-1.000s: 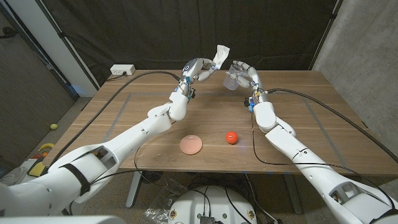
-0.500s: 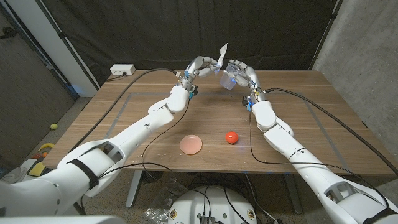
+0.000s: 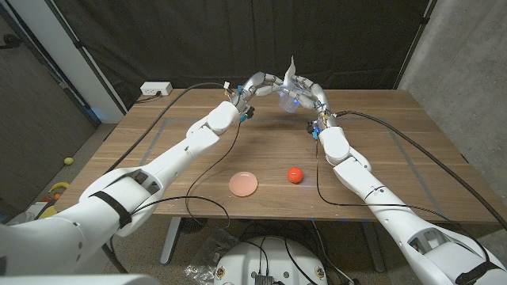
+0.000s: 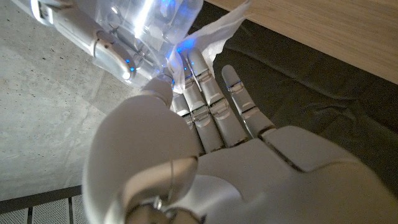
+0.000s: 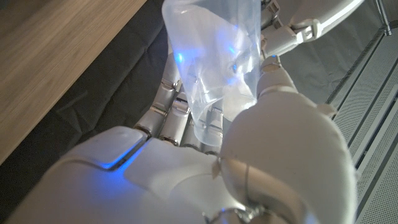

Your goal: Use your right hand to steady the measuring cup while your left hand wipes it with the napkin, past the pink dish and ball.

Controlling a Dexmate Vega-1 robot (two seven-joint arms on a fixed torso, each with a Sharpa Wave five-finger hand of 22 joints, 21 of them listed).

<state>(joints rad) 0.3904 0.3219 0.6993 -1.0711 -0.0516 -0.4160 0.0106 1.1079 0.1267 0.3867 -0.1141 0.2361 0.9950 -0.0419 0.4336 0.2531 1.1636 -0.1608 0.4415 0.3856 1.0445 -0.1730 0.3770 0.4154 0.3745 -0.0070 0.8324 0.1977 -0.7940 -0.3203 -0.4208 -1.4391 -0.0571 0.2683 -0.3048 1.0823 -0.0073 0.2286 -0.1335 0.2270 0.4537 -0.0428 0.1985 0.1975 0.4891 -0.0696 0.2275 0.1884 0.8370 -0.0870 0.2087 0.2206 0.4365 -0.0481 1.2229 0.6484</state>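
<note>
A clear plastic measuring cup is held up above the table's far edge by my right hand, whose fingers wrap around it. My left hand pinches a white napkin and presses it against the cup; the two hands meet there. Nearer the front edge lie a pink dish and a red ball, well apart from both hands.
The wooden table has black cables running along both arms. A white power strip sits at the far left corner. A dark curtain hangs behind the table, and a concrete wall stands on the right.
My left hand has moved right with the napkin until it touches the cup. The right hand with the cup has shifted slightly left to meet it.
</note>
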